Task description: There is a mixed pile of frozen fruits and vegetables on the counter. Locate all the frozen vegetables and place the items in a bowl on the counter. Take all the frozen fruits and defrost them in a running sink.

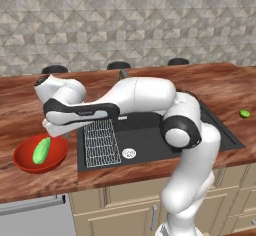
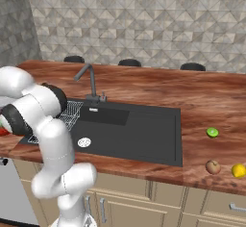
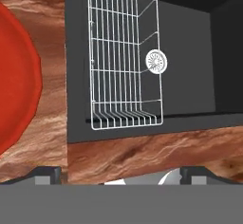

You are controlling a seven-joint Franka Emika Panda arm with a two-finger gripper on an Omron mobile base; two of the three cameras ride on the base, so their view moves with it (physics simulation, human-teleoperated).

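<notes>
Nothing to read here, folks: not a word, number or brand mark anywhere I look. There's a faint pale smudge along the dark band of the arm's forearm, but it's far too blurred to make out as letters. The counter, the sink and the bowl all carry no lettering.

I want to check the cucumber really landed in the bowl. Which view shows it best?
The left base view: the cucumber lies inside the red bowl. The hand view catches just the bowl's rim; the right base view gives a red sliver behind the arm.
</notes>
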